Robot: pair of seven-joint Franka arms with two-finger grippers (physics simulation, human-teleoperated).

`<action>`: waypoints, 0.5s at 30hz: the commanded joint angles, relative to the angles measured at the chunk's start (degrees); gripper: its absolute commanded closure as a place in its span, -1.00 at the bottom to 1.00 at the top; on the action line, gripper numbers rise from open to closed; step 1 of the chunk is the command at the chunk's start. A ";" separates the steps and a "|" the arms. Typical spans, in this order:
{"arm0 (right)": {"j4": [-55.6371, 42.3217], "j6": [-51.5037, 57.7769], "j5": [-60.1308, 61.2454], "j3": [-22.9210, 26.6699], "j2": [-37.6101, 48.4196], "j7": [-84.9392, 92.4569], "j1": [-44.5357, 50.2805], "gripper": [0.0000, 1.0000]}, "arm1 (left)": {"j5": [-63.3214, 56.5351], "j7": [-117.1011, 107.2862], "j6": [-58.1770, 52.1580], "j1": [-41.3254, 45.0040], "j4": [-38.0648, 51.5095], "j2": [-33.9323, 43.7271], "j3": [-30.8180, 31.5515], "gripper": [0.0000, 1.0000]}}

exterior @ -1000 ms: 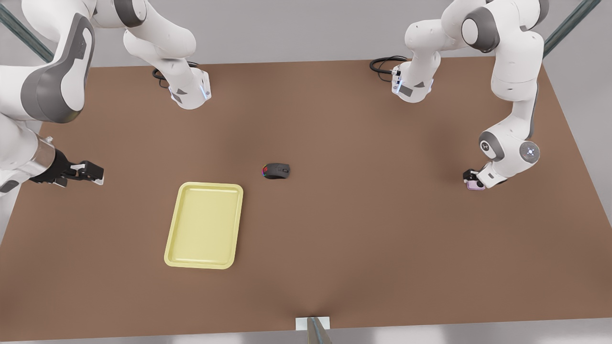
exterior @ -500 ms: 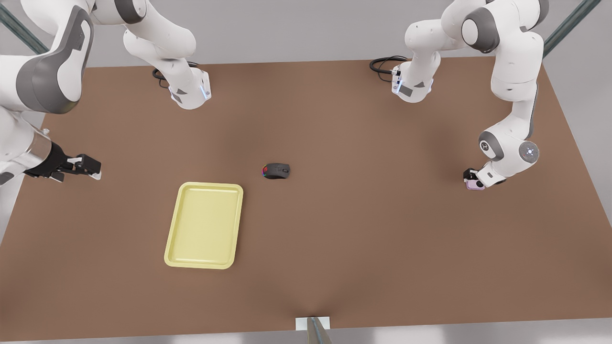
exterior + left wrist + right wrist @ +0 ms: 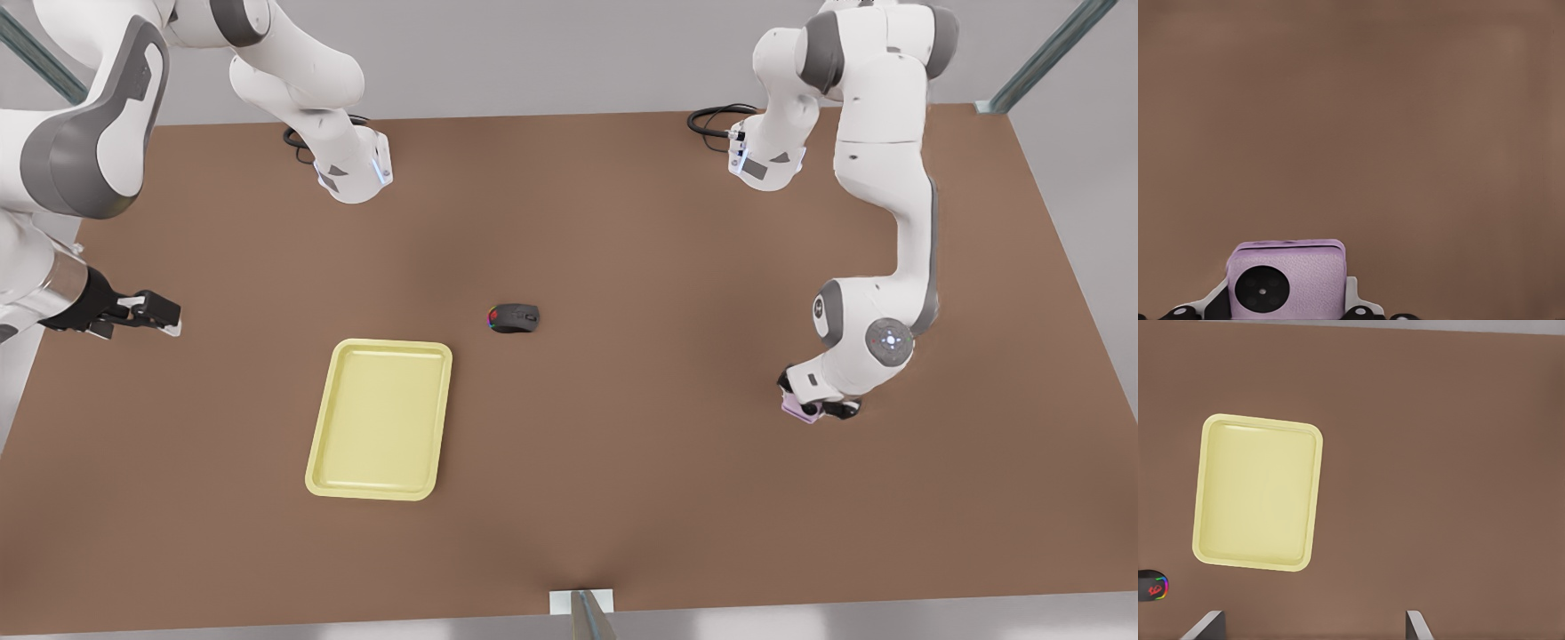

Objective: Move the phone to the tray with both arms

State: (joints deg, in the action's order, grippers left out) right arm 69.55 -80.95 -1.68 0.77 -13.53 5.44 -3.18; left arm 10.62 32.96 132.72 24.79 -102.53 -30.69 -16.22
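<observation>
Left pincer [image 3: 813, 404] pinches the phone [image 3: 797, 408] above the desk [image 3: 622, 222] at the front view's right, well apart from the tray [image 3: 380, 418], likely for a handoff. Right pincer [image 3: 151, 313] waits spread near the tray. Mouse [image 3: 514, 317] sits between.

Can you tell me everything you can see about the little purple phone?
The phone is a small, squarish, pale lilac slab with rounded corners and a leathery-looking face. One big black round lens shows on it in the left wrist view. The left gripper is shut on it, at the front view's right, above the brown table. It is far from the yellow tray, with the black mouse in between.
</observation>
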 commanded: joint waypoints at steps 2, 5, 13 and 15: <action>-0.03 -0.17 0.09 -0.07 -0.09 0.01 0.11 -1.00 | 0.55 -41.30 -18.55 7.46 11.82 -6.04 0.22 -0.64; -0.03 -0.26 0.09 -0.07 -0.09 0.01 0.11 -1.00 | 0.46 -57.73 -23.65 9.14 22.72 -11.41 5.84 -0.64; 0.06 -0.35 0.09 0.02 -0.18 0.01 0.11 -1.00 | 0.37 -82.70 -22.95 13.79 42.23 -24.41 14.37 -0.64; -0.03 -0.44 0.09 -0.07 -0.18 0.01 0.11 -1.00 | 0.37 -85.51 -20.93 15.55 48.21 -28.72 14.46 -0.64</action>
State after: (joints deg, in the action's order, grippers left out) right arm 69.57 -81.32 -1.62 0.70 -13.78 5.45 -3.08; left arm 11.00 -6.82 112.12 39.77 -56.52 -58.03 -1.96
